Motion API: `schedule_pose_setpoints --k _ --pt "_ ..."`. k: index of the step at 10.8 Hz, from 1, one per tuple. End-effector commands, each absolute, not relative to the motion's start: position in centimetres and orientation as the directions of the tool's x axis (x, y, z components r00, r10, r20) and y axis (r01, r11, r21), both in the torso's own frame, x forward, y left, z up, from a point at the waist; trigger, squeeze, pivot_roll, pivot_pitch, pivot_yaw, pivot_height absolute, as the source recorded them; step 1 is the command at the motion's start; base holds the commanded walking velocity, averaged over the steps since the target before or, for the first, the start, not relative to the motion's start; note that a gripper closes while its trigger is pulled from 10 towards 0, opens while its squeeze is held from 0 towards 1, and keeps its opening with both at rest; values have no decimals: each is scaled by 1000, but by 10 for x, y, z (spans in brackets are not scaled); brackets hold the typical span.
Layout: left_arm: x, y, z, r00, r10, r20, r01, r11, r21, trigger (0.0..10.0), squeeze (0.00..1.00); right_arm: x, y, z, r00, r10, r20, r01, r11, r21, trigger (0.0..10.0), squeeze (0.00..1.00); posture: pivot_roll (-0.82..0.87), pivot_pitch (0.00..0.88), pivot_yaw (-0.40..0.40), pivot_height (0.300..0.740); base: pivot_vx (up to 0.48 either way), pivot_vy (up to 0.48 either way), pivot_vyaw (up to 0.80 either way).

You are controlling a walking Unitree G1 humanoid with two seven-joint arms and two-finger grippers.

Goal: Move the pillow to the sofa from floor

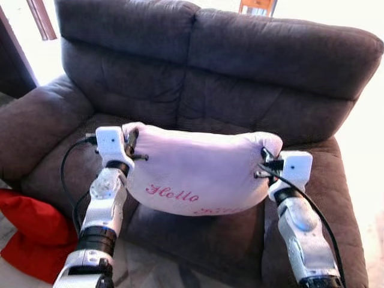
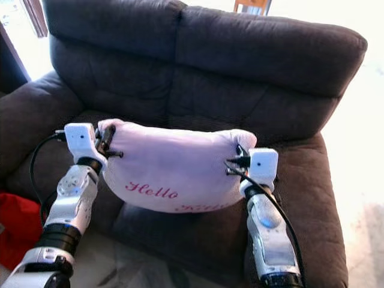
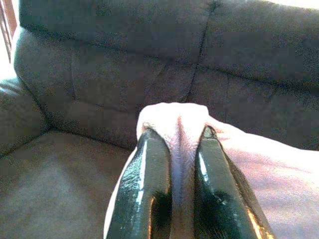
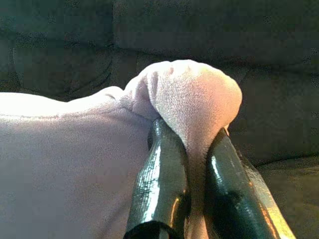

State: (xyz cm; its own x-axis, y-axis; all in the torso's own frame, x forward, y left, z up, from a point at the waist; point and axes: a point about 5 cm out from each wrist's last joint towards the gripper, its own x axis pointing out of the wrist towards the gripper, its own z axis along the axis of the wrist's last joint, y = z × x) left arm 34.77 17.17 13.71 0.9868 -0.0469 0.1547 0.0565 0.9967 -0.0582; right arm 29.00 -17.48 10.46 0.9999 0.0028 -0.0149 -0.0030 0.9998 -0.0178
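A pale pink pillow (image 1: 198, 168) with red "Hello" lettering hangs in the air above the seat of a dark grey sofa (image 1: 240, 72). My left gripper (image 1: 131, 144) is shut on the pillow's left corner, and my right gripper (image 1: 265, 159) is shut on its right corner. In the left wrist view the black fingers (image 3: 144, 189) pinch a fold of pink fabric (image 3: 174, 117). The right wrist view shows the other fingers (image 4: 159, 184) squeezing the bunched corner (image 4: 194, 97). The pillow sags between the two grippers.
A red cushion (image 1: 30, 234) lies on the floor by the sofa's left armrest (image 1: 36, 120). The sofa's right armrest (image 1: 342, 198) stands beside my right arm. Part of a wooden chair (image 1: 258, 6) shows behind the backrest.
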Motion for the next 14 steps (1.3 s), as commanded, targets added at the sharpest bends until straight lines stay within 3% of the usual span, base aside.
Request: schedule_pose_setpoints --k 1,14 --pt "352 169 154 975 -74 210 80 997 -21 10000 0 293 -182 124 997 -26 68 26 1000 -12 10000 0 1 0 -57 740 0 0 0" --pt "349 157 153 973 -110 203 121 992 -42 10000 0 308 -176 129 998 11 64 -11 1000 -7 10000 0 12 0 -68 740 0 0 0"
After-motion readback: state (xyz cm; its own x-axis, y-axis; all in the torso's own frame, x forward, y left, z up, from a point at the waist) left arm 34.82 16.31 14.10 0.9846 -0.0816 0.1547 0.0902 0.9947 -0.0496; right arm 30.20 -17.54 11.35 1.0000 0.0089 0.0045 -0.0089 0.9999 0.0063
